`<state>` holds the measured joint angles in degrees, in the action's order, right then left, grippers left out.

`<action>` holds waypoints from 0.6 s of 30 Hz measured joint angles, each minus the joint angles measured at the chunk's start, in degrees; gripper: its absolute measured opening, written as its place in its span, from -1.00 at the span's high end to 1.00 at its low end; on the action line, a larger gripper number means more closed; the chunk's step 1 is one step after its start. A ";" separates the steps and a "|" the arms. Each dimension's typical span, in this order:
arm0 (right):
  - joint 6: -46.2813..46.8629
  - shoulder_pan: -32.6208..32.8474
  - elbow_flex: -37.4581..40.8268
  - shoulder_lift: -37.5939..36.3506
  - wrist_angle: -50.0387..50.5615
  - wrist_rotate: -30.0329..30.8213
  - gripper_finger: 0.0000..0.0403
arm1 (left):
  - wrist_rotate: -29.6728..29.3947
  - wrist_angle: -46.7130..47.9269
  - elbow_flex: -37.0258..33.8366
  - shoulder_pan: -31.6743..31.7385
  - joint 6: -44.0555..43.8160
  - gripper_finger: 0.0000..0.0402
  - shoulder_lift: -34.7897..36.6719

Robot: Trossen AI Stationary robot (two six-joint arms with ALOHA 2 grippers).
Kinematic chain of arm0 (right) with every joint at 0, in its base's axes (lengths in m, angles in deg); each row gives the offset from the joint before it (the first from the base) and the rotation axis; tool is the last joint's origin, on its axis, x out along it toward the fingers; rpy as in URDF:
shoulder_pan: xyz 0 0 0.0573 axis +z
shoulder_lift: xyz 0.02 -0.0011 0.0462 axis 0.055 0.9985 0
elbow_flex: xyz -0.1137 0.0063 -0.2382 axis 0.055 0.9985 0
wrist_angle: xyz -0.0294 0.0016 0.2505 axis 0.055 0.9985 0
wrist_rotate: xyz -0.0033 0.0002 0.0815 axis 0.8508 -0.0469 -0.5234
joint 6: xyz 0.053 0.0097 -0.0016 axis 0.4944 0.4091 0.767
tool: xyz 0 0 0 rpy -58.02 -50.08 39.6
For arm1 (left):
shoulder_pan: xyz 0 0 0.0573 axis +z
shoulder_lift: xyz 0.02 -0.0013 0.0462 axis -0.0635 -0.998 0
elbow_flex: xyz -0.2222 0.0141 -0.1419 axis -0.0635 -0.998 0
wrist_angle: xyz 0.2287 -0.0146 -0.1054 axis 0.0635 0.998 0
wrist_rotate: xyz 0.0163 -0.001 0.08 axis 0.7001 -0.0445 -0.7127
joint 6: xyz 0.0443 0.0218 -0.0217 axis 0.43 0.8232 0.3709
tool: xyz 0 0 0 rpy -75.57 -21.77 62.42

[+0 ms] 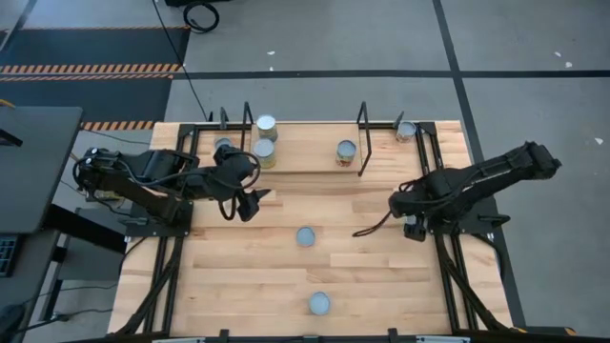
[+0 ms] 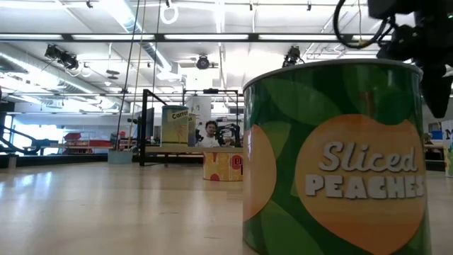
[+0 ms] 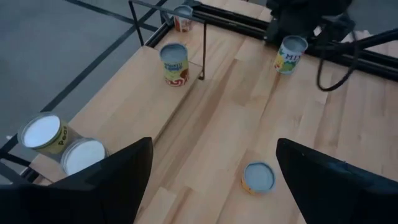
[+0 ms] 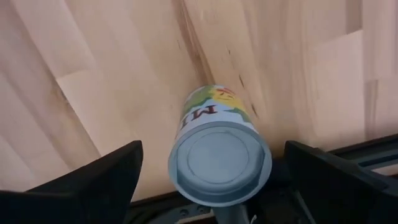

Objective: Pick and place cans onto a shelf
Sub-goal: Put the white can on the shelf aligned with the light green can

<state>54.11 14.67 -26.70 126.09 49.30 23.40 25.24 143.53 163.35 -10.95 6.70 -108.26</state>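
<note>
The left gripper (image 1: pixel 255 202) is hovering open just short of the shelf (image 1: pixel 295 157); the right gripper (image 1: pixel 405 202) is gaping over a can (image 4: pixel 219 158).

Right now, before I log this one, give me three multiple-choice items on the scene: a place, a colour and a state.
1. The right gripper hangs over:
A the shelf board
B a can standing on the table
C the floor

2. The label of the Sliced Peaches can is mostly:
A red
B white
C green

3. The left gripper is:
A open and empty
B shut on a can
C shut on a shelf post

Key:
1 B, the right wrist view shows the can's top below, between the fingers.
2 C, the low view shows green around an orange peach.
3 A, its fingers stand wide apart with nothing gripped.
</note>
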 joint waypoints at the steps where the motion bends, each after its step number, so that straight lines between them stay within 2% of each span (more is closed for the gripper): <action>1: -0.39 -0.83 -0.02 0.54 0.10 -0.67 -0.98 | 0.00 0.05 0.00 0.00 0.07 -0.73 0.00; 11: -0.73 -7.87 -0.55 9.54 0.87 -6.05 -0.98 | 0.00 0.11 0.00 0.00 1.89 -0.73 0.00; 18: -0.71 -9.52 -1.71 17.56 4.06 -9.09 -0.97 | 0.09 0.31 0.00 -0.39 4.53 -0.73 0.00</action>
<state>53.40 5.16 -28.42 143.65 53.36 14.30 25.33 143.84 163.35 -11.34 11.23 -108.26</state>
